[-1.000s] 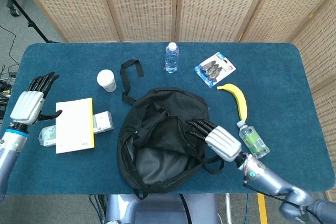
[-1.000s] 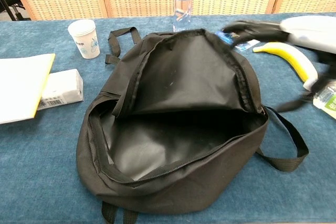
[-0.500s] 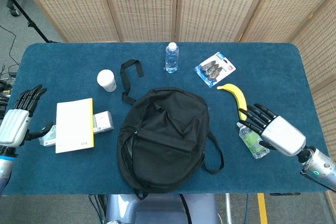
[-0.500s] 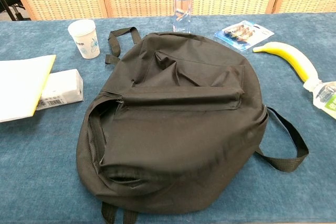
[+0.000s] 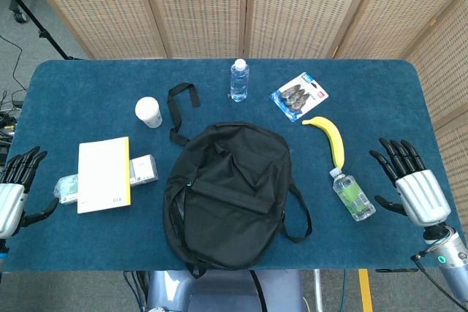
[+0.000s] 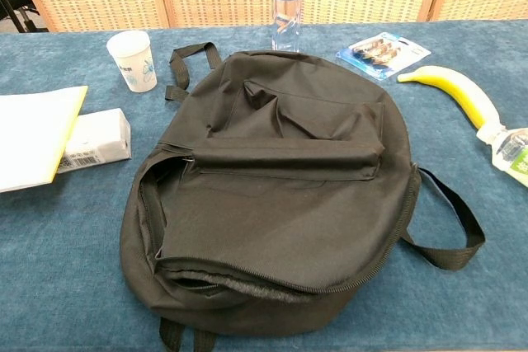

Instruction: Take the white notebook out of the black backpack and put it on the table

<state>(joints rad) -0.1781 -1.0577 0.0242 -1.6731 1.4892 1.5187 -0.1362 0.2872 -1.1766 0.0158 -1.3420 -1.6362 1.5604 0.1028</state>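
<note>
- Right hand [image 5: 415,184] was at the black backpack [image 5: 228,193] opening 1 s ago, holding the flap up; now it's pulled back to the right table edge, fingers apart, holding nothing.
- Left hand [image 5: 13,193] has also drifted out to the left edge; fingers spread, empty.
- Flap has dropped shut since: bag interior was on show 1 s ago, now covered.
- White notebook [image 5: 104,174] lies flat on the table [image 5: 380,85] left of the bag, partly over a small box [image 5: 144,169], well apart from both hands. Judgement: task looks done, arms retreating.
- Head view only: both hands, plus a packet [image 5: 66,189] by the notebook's left edge.
- Chest view only: zip mouth [image 6: 247,282] still gaping along the near edge; notebook's yellow edge [image 6: 73,121]; no hands visible.
</note>
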